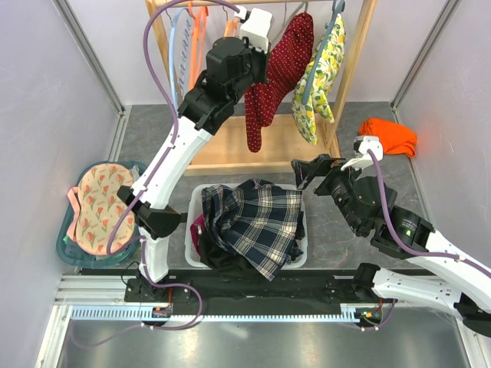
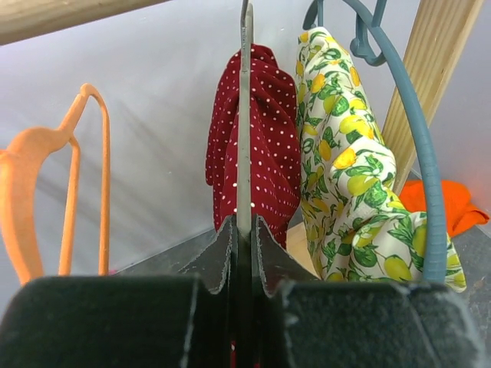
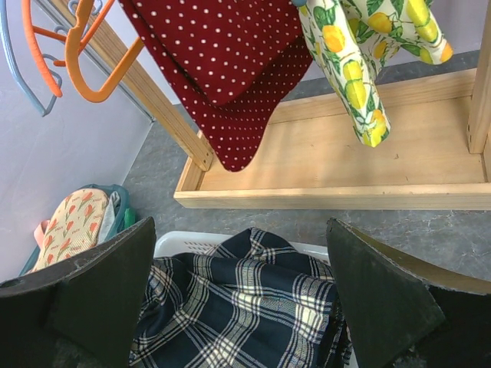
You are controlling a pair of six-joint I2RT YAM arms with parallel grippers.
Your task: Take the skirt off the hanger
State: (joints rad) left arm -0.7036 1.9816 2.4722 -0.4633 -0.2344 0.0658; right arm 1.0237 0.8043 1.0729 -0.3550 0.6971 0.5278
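Teal plastic makes the leftmost of two baskets, the teal basket [image 1: 63, 245], which holds one cream floral cloth [image 1: 100, 207]. It sits on the grey, faintly mottled desk [image 1: 153, 130].

Two arms work here. The left hand [image 2: 244, 245] is up at the rail of the one wooden rack [image 3: 322, 153]. It is closed, and its dark padded fingertips [image 2: 219, 261] pinch a thin grey strip [image 2: 244, 130] seen edge-on; I cannot tell what the strip belongs to.

Three bare hangers hang on the rail: one light-blue hanger [image 1: 181, 57], one red-orange hanger [image 1: 201, 38], and another hanger [image 2: 19, 207], which is paler peach-orange, smooth plastic, and just beside the left hand.

Two garments hang further right: the dark red polka-dot skirt [image 1: 280, 73] and a lemon-print garment [image 1: 322, 73] on a blue-grey hanger.

The skirt [image 1: 257, 222] is still on its hanger. Another garment lies crumpled in the white basket [image 1: 191, 222] in front of the rack, its navy-and-green plaid crossed by white lines and its pleats spilling over the near rim.

The right hand [image 3: 242, 291] hovers above that basket with its two black fingers spread wide, holding nothing.

One bright orange cloth [image 1: 390, 136] lies bunched on the desk at far right.
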